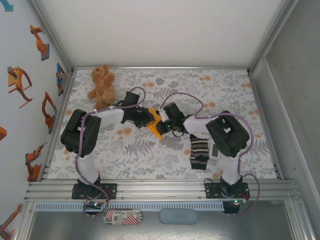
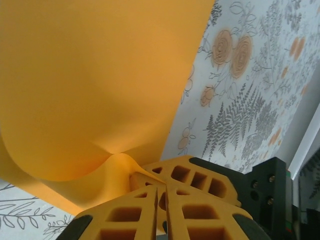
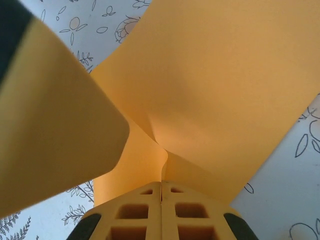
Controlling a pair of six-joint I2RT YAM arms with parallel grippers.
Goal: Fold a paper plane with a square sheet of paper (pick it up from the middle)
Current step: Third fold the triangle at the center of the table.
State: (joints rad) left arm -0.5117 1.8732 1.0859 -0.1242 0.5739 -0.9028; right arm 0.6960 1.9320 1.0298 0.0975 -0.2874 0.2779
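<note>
Subject: thin orange-yellow square sheet of paper (image 1: 156, 125). It rests on the table, between the two arms on the middle of the floral-print tablecloth (image 1: 150, 155). From above it shows as a small bunched shape with one corner pointing toward the near edge.

Left gripper (image 2: 166, 197): fingers slightly open, and a puckered ridge of the sheet runs in at their tips. The sheet billows away from the ridge in a soft curve rather than a sharp crease.

Right gripper (image 3: 161, 187): fingers pressed flat together, nipping the sheet where two lobes of paper meet. The two grippers' tips sit just beside each other.

Progress, as a judgement: the pick-up is done and the sheet is doubled loosely. No pressed crease, nose folds or wing folds are visible, so nearly all the folding is left.

Surroundings: brown plush teddy bear (image 1: 101, 84) at the far left of the cloth, well apart. A black-and-white striped sock (image 1: 199, 152) lies flat near the right arm.
</note>
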